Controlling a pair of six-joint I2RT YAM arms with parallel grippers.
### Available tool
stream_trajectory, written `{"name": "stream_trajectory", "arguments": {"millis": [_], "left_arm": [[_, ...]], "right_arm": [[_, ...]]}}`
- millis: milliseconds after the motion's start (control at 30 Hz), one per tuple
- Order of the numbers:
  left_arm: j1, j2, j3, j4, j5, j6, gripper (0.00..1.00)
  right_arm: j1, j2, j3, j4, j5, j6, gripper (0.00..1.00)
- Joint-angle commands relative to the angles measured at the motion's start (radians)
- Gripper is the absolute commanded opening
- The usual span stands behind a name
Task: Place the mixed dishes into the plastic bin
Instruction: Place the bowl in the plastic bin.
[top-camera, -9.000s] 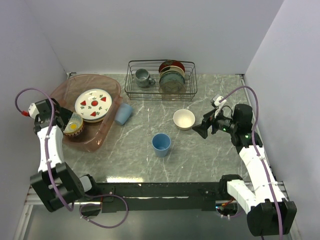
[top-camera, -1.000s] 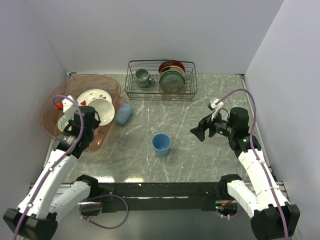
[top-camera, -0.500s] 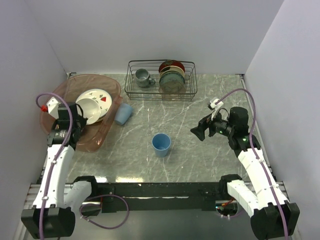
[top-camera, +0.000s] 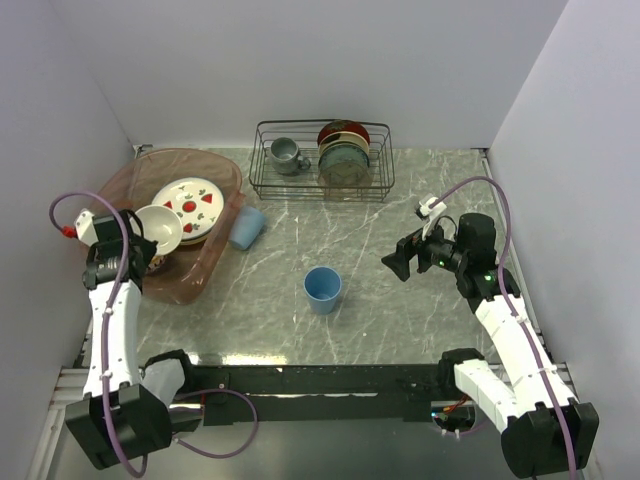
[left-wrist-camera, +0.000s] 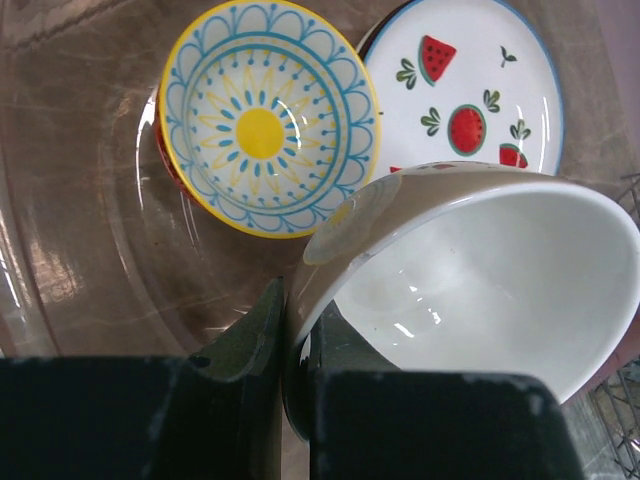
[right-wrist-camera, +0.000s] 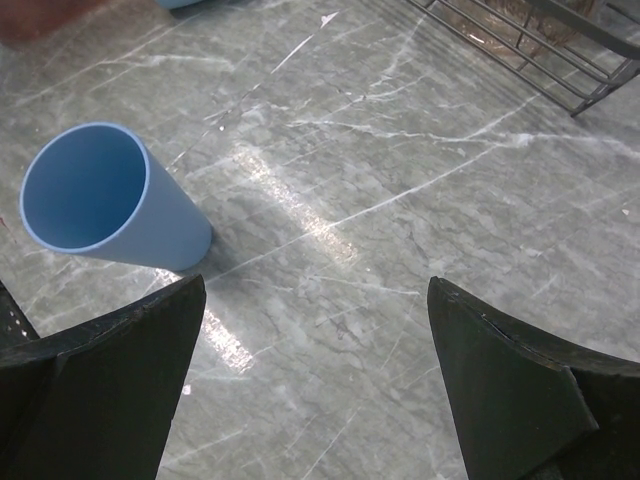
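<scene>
Cream bowl (top-camera: 158, 228) held tilted over the plastic bin (top-camera: 112, 190), mouth turned up toward my left wrist.
Top: grey veined marble counter (top-camera: 400, 200), pale walls. Left wrist: my left jaws, narrow, pinch its glossy round rim. Right wrist: my right jaws gape wide; a light-blue cup (right-wrist-camera: 105, 205) stands beyond them.

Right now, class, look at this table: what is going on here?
The left gripper is shut on the rim of a cream bowl, holding it tilted over the plastic bin. A white plate with red fruit marks and a yellow-and-blue patterned bowl lie inside the bin. The right gripper hangs open above the table, holding nothing. One light-blue cup stands upright mid-table, and a second blue cup lies on the table beside the bin.
</scene>
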Motion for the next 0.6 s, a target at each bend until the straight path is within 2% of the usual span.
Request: {"name": "stream_trajectory", "arguments": {"millis": [0, 567], "left_arm": [[0.052, -0.002, 0.007, 0.112, 0.077, 0.001, 0.01], [0.201, 0.103, 0.015, 0.115, 0.126, 0.026, 0.05]], "right_arm": [[-0.006, -0.002, 0.019, 0.013, 0.014, -0.014, 1.00], [-0.007, 0.001, 0.025, 0.004, 0.016, -0.022, 1.00]]}}
